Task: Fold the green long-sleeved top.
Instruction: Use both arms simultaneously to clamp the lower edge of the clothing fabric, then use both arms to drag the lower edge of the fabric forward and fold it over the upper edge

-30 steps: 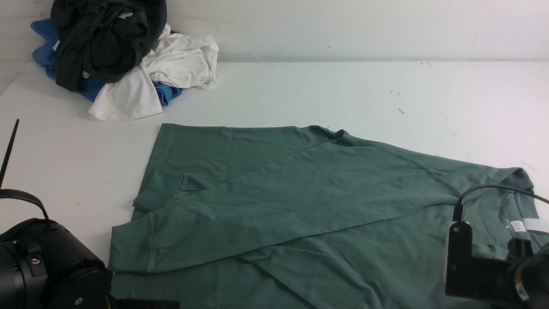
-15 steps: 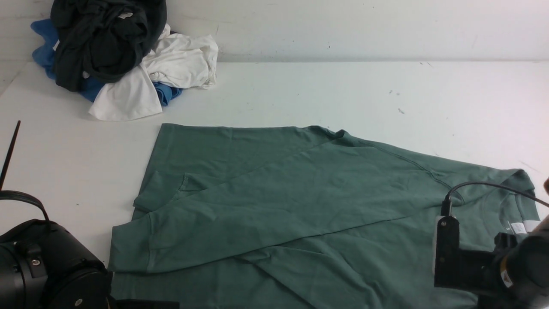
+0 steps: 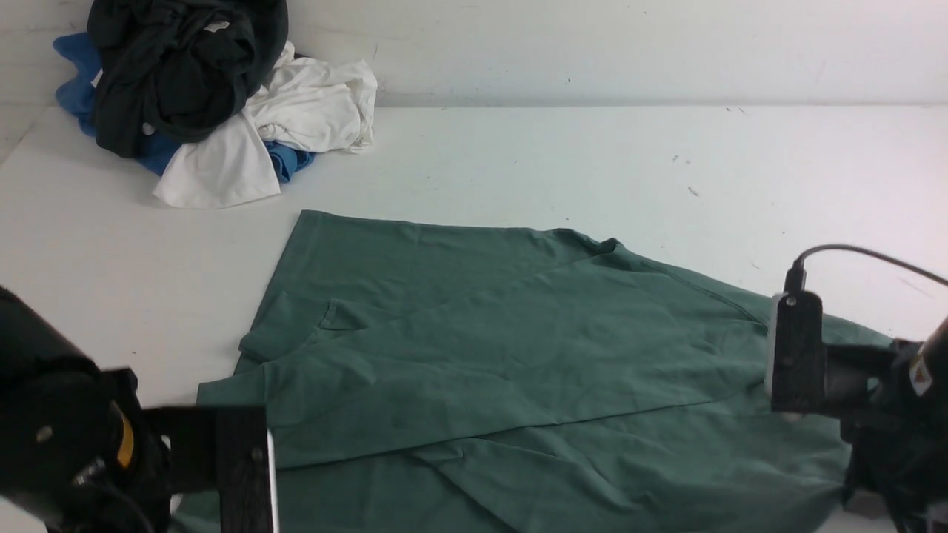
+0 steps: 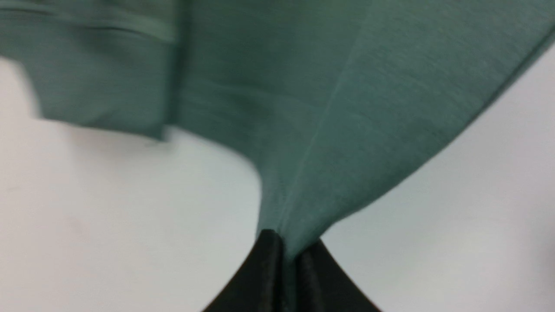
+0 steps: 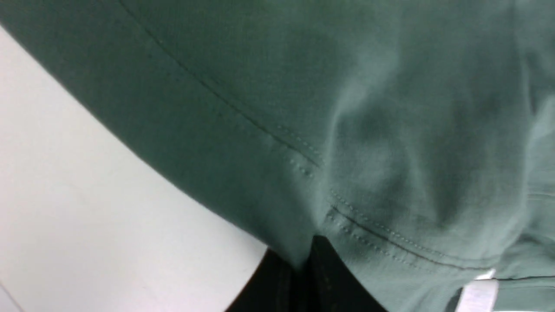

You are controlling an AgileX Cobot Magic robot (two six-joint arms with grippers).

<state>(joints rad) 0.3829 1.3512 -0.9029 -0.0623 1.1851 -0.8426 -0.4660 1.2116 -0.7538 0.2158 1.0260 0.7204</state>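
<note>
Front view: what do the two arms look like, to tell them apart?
Both are black. The left arm has a rounded housing with a yellow-orange mark and a flat bracket with a white edge. The right arm carries a rectangular block with a pale edge, a black cable looping from its top, and a small yellow label.

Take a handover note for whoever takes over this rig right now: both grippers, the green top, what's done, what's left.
Left gripper: shut on the green top, at its hem end.
Right gripper: shut on the green top, at its neck end.
Green top: spread on the table, one sleeve laid across the body.
Done: sleeve folded in, near edge pinched.
Left: probably carry the near edge over, then fold again.
</note>
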